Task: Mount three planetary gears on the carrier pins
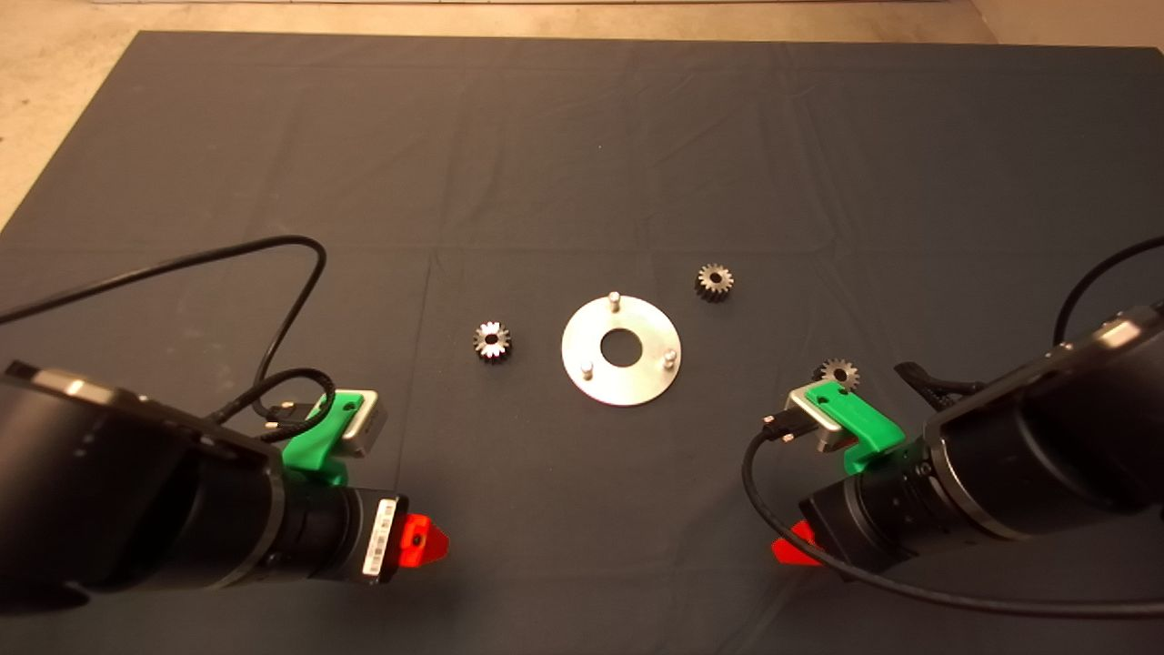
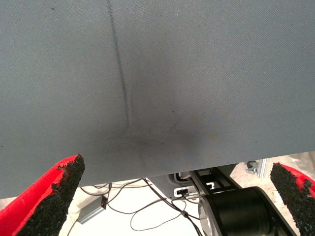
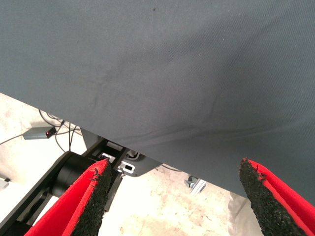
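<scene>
The left gripper [image 1: 427, 544] sits low, to the left of the silver disc [image 1: 621, 351] and nearer the front edge of the dark mat [image 1: 582, 164]. Its red fingers [image 2: 54, 191] are wide apart and hold nothing. From its wrist camera you see bare mat, then the mat's edge, and past that the floor with some cables and a small grey box [image 2: 92, 212].

Next comes the first gear [image 1: 492, 341]. It lies flat on the mat just left of the disc, not touching it. There is open mat all around it.

The disc lies flat near the middle of the mat. It has a big round hole in its middle and three short pins standing up: one at the far side [image 1: 615, 297], one at the near left [image 1: 587, 370] and one at the right [image 1: 670, 357]. No gear is on any pin.

The second gear [image 1: 715, 282] lies to the right of the disc and a bit farther back, with clear mat around it.

The third gear [image 1: 837, 372] lies farther right of the disc. It is half hidden behind the green mount of the right arm's camera, so it may be lying flat like the others, but that is hard to tell.

The right gripper [image 1: 794, 546] sits low, to the right of the disc and near the front edge. Its fingers [image 3: 88, 201] are about half open and empty too. Its wrist camera shows bare mat, the mat's edge and pale floor [image 3: 162, 206] beyond.

The far half of the mat, behind the disc, is all open.
</scene>
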